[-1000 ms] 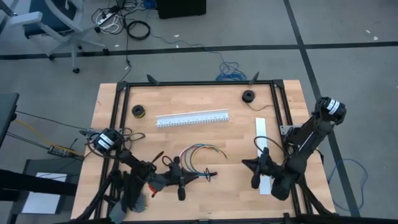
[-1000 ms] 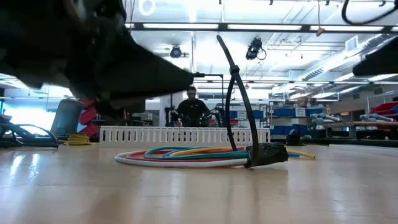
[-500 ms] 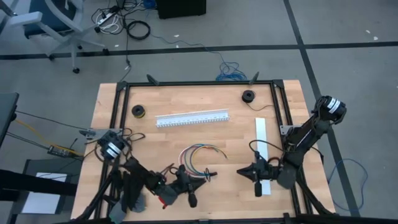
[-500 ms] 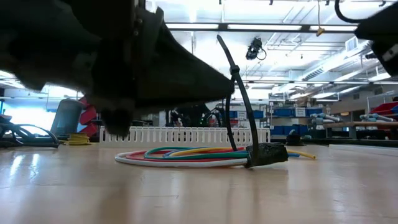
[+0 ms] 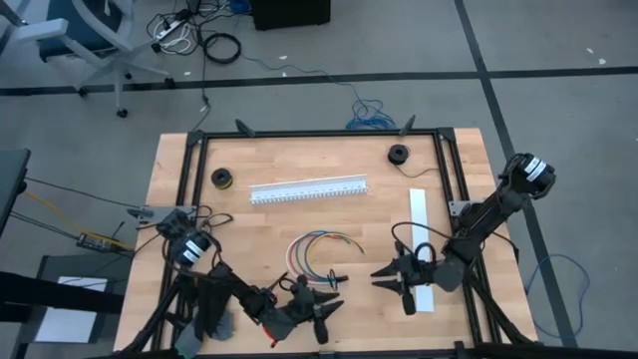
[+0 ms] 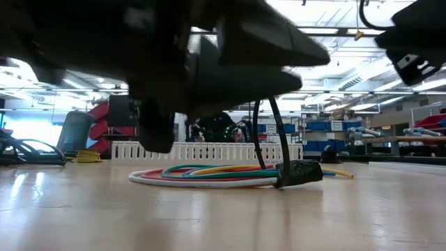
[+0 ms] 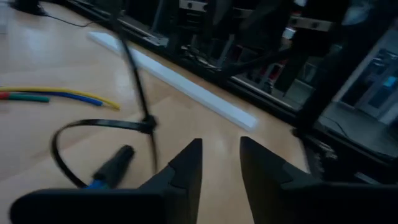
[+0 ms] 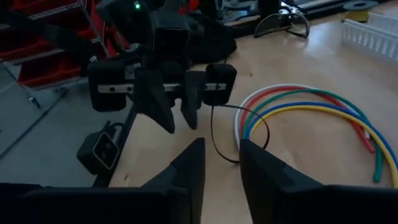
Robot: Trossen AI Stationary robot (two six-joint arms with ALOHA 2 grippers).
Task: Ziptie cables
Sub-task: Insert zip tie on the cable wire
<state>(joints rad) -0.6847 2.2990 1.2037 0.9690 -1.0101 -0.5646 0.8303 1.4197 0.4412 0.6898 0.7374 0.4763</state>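
High view showed the coiled bundle of thin red, green, blue, yellow and white cables (image 5: pixel 317 251) lying mid-table, between the left gripper (image 5: pixel 317 311) at the near edge and the right gripper (image 5: pixel 396 283), apart from both. Both grippers' fingers stood slightly parted, grasping nothing. The low view showed the black plastic ziptie (image 6: pixel 277 143) looped upright over the cables. Right wrist view showed that loop lying beside the coil, with the left gripper facing it.
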